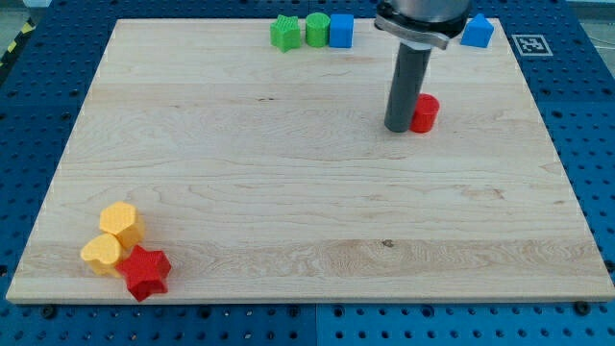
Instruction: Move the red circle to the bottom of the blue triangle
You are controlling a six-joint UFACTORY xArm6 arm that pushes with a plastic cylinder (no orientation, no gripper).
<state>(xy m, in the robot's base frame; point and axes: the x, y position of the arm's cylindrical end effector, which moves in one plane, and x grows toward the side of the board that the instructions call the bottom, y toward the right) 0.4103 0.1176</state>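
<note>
- My tip [401, 128] rests on the board [288, 192], touching the left side of the red circle [425, 112].
- No pincer here: the arm ends in a plain rod and holds nothing.
- The blue triangle [478, 31] lies up and right of the tip, at the board's top edge, apart from the circle.
- Up and left of the tip: 1 green star [283, 33], 1 green cylinder [316, 29], 1 blue cube [341, 30], in a row.
- Far down-left: 2 yellow blocks [121, 223] [101, 254] and 1 red star [144, 272], clustered.

My tip [400, 128] touches the red circle [425, 113] — blue triangle [478, 32] lies above.
</note>
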